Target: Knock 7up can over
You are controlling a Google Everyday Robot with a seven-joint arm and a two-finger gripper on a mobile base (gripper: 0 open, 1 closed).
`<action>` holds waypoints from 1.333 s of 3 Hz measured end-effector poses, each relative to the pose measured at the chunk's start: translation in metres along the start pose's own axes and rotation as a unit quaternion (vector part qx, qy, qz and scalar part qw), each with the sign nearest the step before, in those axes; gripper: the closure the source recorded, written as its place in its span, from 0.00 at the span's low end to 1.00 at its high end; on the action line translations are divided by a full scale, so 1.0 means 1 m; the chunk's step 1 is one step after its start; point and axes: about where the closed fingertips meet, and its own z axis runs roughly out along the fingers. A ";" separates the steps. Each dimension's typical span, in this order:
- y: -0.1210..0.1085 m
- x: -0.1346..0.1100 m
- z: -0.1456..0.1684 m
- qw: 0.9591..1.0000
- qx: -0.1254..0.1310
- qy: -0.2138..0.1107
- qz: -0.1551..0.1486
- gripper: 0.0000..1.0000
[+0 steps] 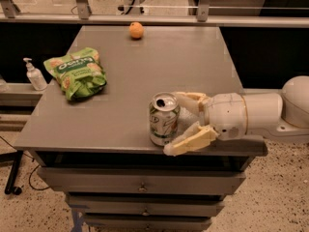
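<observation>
The 7up can is a small silver can with green print and an opened top. It stands upright near the front edge of the grey table. My gripper comes in from the right, just to the right of the can. Its two cream fingers are spread apart: one fingertip is behind the can's top and the other is in front of its base. The can stands partly between them. I cannot tell whether either finger touches it.
A crinkly green snack bag lies at the table's left. An orange sits at the far edge. A hand sanitizer bottle stands on a ledge to the left. Drawers are under the tabletop.
</observation>
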 end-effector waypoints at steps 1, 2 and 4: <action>-0.004 0.004 0.000 1.000 0.010 0.007 -0.018 0.41; -0.008 0.005 -0.002 0.999 0.018 0.017 -0.024 0.64; -0.042 -0.007 -0.036 0.991 0.024 0.116 -0.069 1.00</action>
